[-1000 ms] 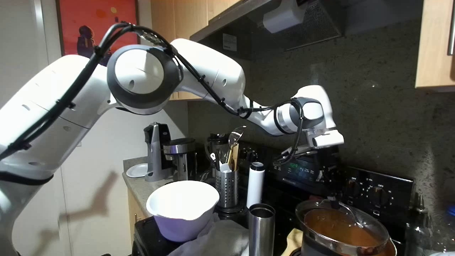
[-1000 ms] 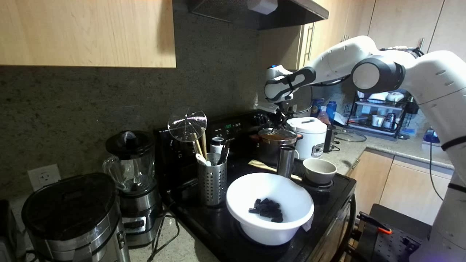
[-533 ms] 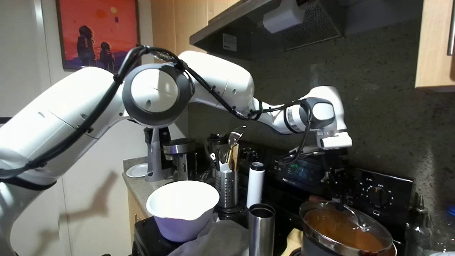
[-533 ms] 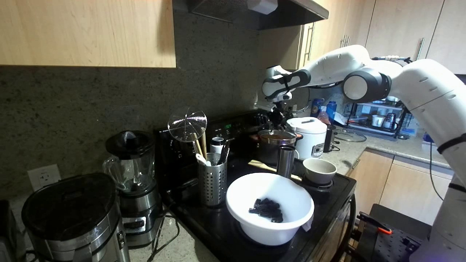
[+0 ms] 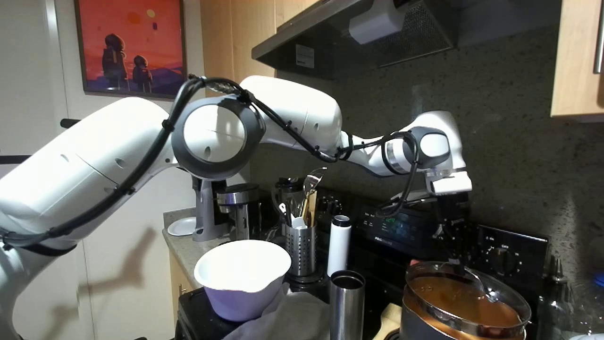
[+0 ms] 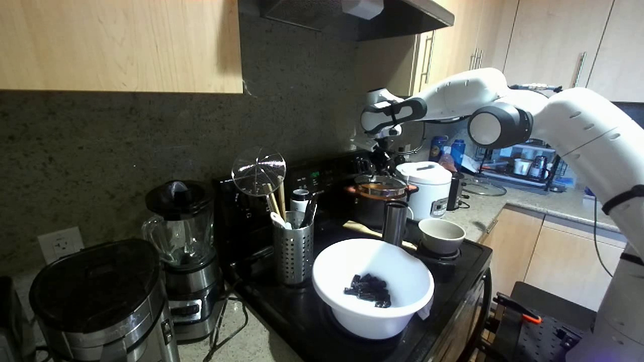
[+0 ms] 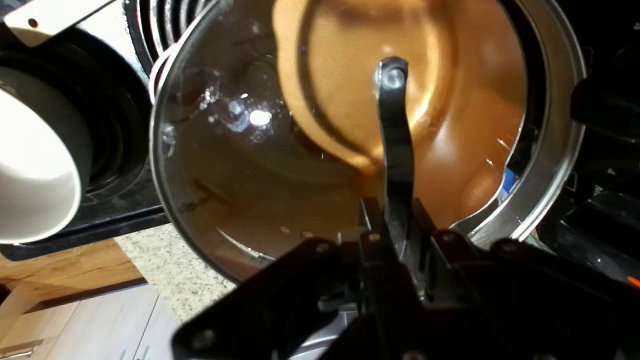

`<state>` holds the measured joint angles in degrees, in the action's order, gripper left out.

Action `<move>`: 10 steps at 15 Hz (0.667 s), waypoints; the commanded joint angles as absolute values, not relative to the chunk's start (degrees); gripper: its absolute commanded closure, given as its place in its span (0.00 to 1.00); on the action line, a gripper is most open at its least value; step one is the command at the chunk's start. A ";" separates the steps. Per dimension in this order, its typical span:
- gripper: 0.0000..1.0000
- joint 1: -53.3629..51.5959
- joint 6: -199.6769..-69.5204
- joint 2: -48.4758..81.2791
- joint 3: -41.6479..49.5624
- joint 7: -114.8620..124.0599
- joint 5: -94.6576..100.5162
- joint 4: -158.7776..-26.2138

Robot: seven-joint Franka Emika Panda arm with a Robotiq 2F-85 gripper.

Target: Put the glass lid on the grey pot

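Note:
The glass lid is a round see-through disc with a metal rim and an arched metal handle. My gripper is shut on this handle in the wrist view, a finger on each side. In an exterior view the gripper points down onto the lid. The grey pot stands on the stove right under the lid. Its copper-orange inside shows through the glass. A strip of copper shows below the lid's rim, so the lid seems slightly above the pot. Both the lid and the pot also show here.
A steel cylinder stands close before the pot, by a wooden spoon. A white rice cooker stands beside the pot. A cream bowl, the white bowl and a utensil holder are on the stove.
My gripper has carried the lid a little to the right, then slightly up, in an exterior view. More of the pot's copper edge shows under the lid. The arm's elbow has lowered.

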<state>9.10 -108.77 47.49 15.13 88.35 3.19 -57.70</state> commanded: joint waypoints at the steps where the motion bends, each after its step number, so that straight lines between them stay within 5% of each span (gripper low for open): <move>1: 0.96 8.86 -107.17 48.58 15.29 89.90 3.02 -55.69; 4: 0.96 8.71 -107.60 49.23 15.45 89.90 3.36 -56.58; 5: 0.60 8.76 -107.46 49.34 15.41 89.83 3.31 -56.60; 10: 0.29 8.46 -107.64 48.96 15.57 90.08 3.43 -56.44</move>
